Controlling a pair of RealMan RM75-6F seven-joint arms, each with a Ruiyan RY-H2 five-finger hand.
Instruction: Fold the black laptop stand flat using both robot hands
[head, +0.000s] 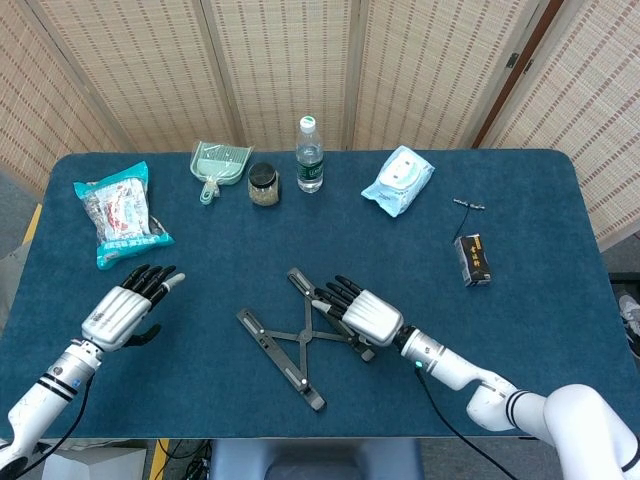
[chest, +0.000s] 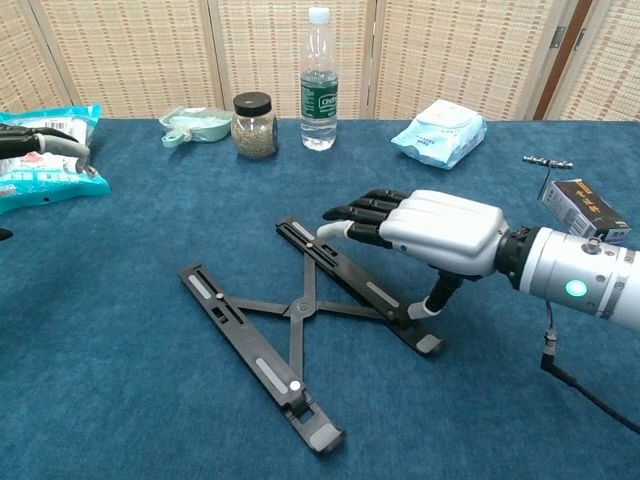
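The black laptop stand (head: 280, 352) lies on the blue table as an open X, two rails joined by crossed struts (chest: 297, 308). My right hand (head: 360, 312) hovers palm down over its right rail, fingers stretched out along the rail's far half. In the chest view the right hand (chest: 435, 232) has its thumb down against the rail near its front end. It grips nothing. My left hand (head: 125, 310) is open, well left of the stand, off the table surface. Only its fingers (chest: 35, 140) show at the chest view's left edge.
Along the back stand a snack bag (head: 120, 212), a green dustpan (head: 218, 165), a jar (head: 263, 185), a water bottle (head: 309, 155) and a wipes pack (head: 398, 180). A small black box (head: 473, 259) and a thin pin-like item (head: 468, 204) lie at the right.
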